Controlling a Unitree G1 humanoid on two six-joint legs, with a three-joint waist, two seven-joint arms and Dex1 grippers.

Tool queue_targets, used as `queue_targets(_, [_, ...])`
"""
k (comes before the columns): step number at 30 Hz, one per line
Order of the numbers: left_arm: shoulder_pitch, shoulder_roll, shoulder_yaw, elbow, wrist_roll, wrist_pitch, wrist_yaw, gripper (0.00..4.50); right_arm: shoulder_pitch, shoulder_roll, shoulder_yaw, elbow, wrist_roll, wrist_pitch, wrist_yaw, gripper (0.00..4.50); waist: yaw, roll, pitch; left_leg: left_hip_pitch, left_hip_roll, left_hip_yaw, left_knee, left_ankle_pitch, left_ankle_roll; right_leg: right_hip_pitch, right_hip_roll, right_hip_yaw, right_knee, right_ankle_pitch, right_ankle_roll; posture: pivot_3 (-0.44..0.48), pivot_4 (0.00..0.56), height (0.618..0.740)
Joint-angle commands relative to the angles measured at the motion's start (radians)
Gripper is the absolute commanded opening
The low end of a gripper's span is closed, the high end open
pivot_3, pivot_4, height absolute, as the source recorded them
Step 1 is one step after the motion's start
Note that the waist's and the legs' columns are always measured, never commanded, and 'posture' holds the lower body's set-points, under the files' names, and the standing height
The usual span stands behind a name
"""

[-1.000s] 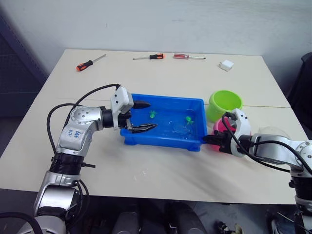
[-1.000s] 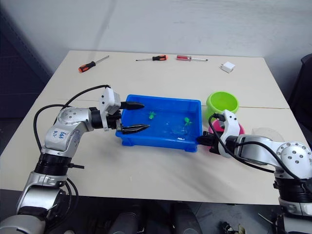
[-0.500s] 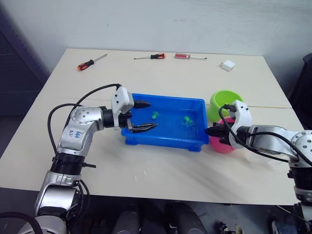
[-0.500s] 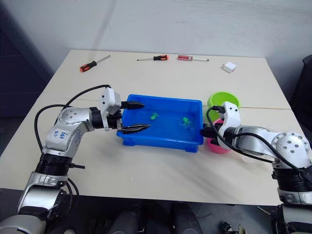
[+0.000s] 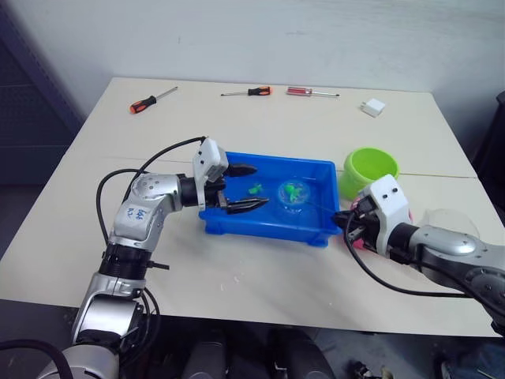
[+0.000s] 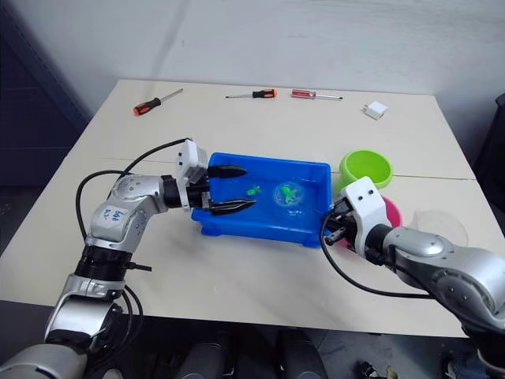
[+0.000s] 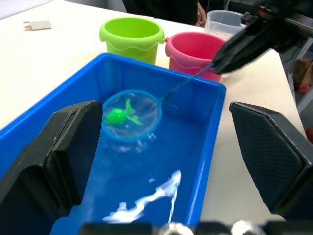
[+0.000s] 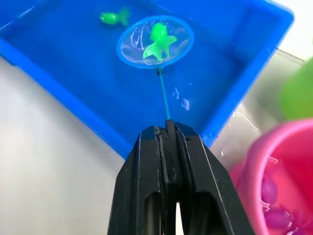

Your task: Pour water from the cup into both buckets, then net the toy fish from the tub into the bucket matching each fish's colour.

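Head view: my right gripper (image 6: pixel 334 225) has its jaws clamped on the net (image 6: pixel 288 193), whose hoop sits in the blue tub (image 6: pixel 312 170) mid-worktop.

Left wrist: left gripper (image 7: pixel 161 161) jaws spread; one green fish (image 7: pixel 121 115) netted.

Right wrist: two green fish counted; the thin handle looks rigid.

A pale beige surface (image 5: pixel 260 126) stands against a plain light wall (image 5: pixel 260 35); a seam crosses its right part. Dark floor lies at the left.
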Motion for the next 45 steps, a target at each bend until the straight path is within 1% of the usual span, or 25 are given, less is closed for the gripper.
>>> queue_targets(1, [-0.054, -0.033, -0.002, 0.024, -0.02, -0.008, -0.009, 4.49, 0.062, 0.037, -0.107, -0.093, -0.061, -0.053, 0.003, 0.0, 0.002, 0.0, 0.0, 0.0, 0.0, 0.0, 0.0, 0.0, 0.0, 0.0, 0.0, 0.0, 0.0, 0.0, 0.0, 0.0, 0.15, 0.74])
queue_targets(2, [-0.058, -0.034, 0.0, 0.034, -0.019, -0.011, -0.014, 4.49, 0.067, 0.052, -0.115, -0.102, -0.07, -0.05, -0.006, 0.0, 0.002, 0.0, 0.0, 0.0, 0.0, 0.0, 0.0, 0.0, 0.0, 0.0, 0.0, 0.0, 0.0, 0.0, 0.0, 0.0, 0.15, 0.74])
queue_targets(5, [-0.087, -0.051, -0.012, 0.063, -0.013, -0.017, -0.032, 4.49, 0.159, 0.052, -0.262, -0.138, -0.108, -0.044, -0.01, 0.0, 0.002, 0.0, 0.0, 0.0, 0.0, 0.001, 0.0, 0.001, -0.002, 0.0, 0.0, 0.0, 0.001, 0.0, 0.0, 0.0, 0.15, 0.74])
queue_targets(9, [-0.121, -0.06, -0.012, 0.104, -0.005, -0.031, -0.042, 4.49, 0.232, 0.054, -0.389, -0.139, -0.161, -0.046, 0.0, 0.0, 0.003, 0.0, 0.0, 0.0, -0.001, 0.0, 0.0, 0.001, -0.002, 0.001, 0.0, 0.0, 0.001, 0.0, 0.0, 0.0, 0.15, 0.74])
queue_targets(12, [-0.145, -0.069, -0.008, 0.126, -0.007, -0.035, -0.041, 4.49, 0.278, 0.039, -0.445, -0.12, -0.242, -0.059, 0.035, 0.0, 0.003, 0.0, 0.0, 0.001, -0.001, 0.001, 0.0, 0.001, -0.002, 0.001, 0.0, 0.0, 0.001, 0.0, 0.0, 0.0, 0.15, 0.74])
queue_targets(15, [-0.158, -0.073, -0.009, 0.13, -0.006, -0.041, -0.047, 4.49, 0.28, 0.034, -0.46, -0.073, -0.321, -0.077, 0.061, 0.0, -0.001, 0.0, 0.0, 0.001, -0.001, 0.001, 0.0, 0.001, -0.002, 0.001, 0.0, 0.001, 0.001, 0.0, 0.0, 0.0, 0.15, 0.74])
queue_targets(17, [-0.164, -0.074, -0.011, 0.135, -0.001, -0.048, -0.048, 4.49, 0.273, 0.016, -0.446, -0.033, -0.386, -0.098, 0.088, 0.0, -0.001, 0.0, 0.0, 0.002, -0.001, 0.002, 0.0, 0.002, -0.003, 0.001, 0.001, 0.002, 0.001, 0.0, 0.0, 0.0, 0.15, 0.74])
queue_targets(22, [-0.188, -0.082, -0.008, 0.139, 0.003, -0.051, -0.033, 4.49, 0.25, -0.106, -0.321, 0.114, -0.646, -0.263, 0.182, 0.0, -0.001, 0.0, 0.0, 0.003, -0.001, 0.004, 0.0, 0.001, -0.002, 0.001, 0.001, 0.003, 0.001, 0.0, 0.0, 0.0, 0.15, 0.74])
queue_targets(25, [-0.192, -0.08, -0.004, 0.134, 0.003, -0.054, -0.027, 4.49, 0.26, -0.246, -0.205, 0.221, -0.915, -0.462, 0.206, 0.0, 0.0, 0.001, 0.0, 0.003, -0.001, 0.003, 0.0, 0.002, -0.003, 0.001, 0.001, 0.003, 0.001, 0.0, 0.0, 0.0, 0.15, 0.74])
queue_targets(28, [-0.186, -0.075, 0.001, 0.125, 0.002, -0.055, -0.02, 4.49, 0.256, -0.349, -0.104, 0.309, -1.135, -0.642, 0.209, 0.0, -0.001, 0.001, 0.0, 0.003, -0.001, 0.005, 0.0, 0.002, -0.004, 0.001, 0.001, 0.004, 0.001, 0.0, 0.0, 0.0, 0.15, 0.74])
queue_targets(30, [-0.18, -0.069, 0.003, 0.121, 0.003, -0.057, -0.019, 4.49, 0.242, -0.358, -0.078, 0.34, -1.197, -0.698, 0.225, 0.0, -0.001, 0.001, 0.0, 0.003, -0.001, 0.005, 0.0, 0.003, -0.005, 0.001, 0.001, 0.004, 0.001, 0.0, 0.0, 0.0, 0.15, 0.74])
queue_targets(33, [-0.173, -0.06, 0.007, 0.114, 0.001, -0.057, -0.017, 4.49, 0.212, -0.349, -0.11, 0.38, -1.276, -0.749, 0.206, 0.0, 0.0, 0.001, 0.0, 0.003, -0.001, 0.005, 0.0, 0.003, -0.005, 0.001, 0.001, 0.004, 0.002, 0.0, 0.0, 0.0, 0.15, 0.74])
queue_targets(37, [-0.167, -0.053, 0.007, 0.114, 0.004, -0.059, -0.015, 4.49, 0.197, -0.326, -0.131, 0.405, -1.3, -0.798, 0.249, 0.0, 0.0, 0.001, 0.0, 0.003, -0.001, 0.005, 0.001, 0.003, -0.006, 0.001, 0.001, 0.004, 0.003, 0.0, 0.0, 0.0, 0.15, 0.74])
queue_targets(39, [-0.164, -0.048, 0.007, 0.119, 0.009, -0.063, -0.014, 4.49, 0.197, -0.296, -0.16, 0.407, -1.294, -0.809, 0.259, 0.0, 0.001, 0.001, 0.0, 0.003, -0.001, 0.005, 0.001, 0.003, -0.006, 0.001, 0.001, 0.004, 0.003, 0.0, 0.0, 0.0, 0.15, 0.74])
queue_targets(41, [-0.151, -0.026, 0.008, 0.124, 0.022, -0.069, -0.017, 4.49, 0.152, -0.189, -0.22, 0.363, -1.17, -0.755, 0.283, 0.0, -0.002, 0.0, 0.0, 0.003, -0.001, 0.005, 0.001, 0.003, -0.006, 0.001, 0.001, 0.004, 0.003, 0.0, 0.0, 0.0, 0.15, 0.74])
queue_targets(42, [-0.136, -0.007, 0.01, 0.122, 0.027, -0.069, -0.023, 4.49, 0.106, -0.106, -0.237, 0.314, -1.046, -0.688, 0.309, 0.0, -0.005, 0.0, 0.0, 0.003, -0.001, 0.005, 0.001, 0.003, -0.006, 0.001, 0.001, 0.004, 0.003, 0.0, 0.0, 0.0, 0.15, 0.74])
queue_targets(43, [-0.125, 0.007, 0.011, 0.121, 0.029, -0.069, -0.026, 4.49, 0.073, -0.045, -0.248, 0.279, -0.964, -0.638, 0.332, 0.0, -0.008, 0.0, 0.0, 0.004, -0.001, 0.006, 0.001, 0.004, -0.006, 0.001, 0.001, 0.005, 0.004, 0.0, 0.0, 0.0, 0.15, 0.74])
queue_targets(45, [-0.082, 0.059, 0.02, 0.095, 0.021, -0.054, -0.053, 4.49, 0.029, 0.004, -0.204, 0.199, -0.858, -0.572, 0.43, 0.0, -0.017, 0.001, 0.0, 0.006, -0.001, 0.006, 0.001, 0.004, -0.007, 0.001, 0.001, 0.005, 0.005, 0.0, 0.0, 0.0, 0.15, 0.74])
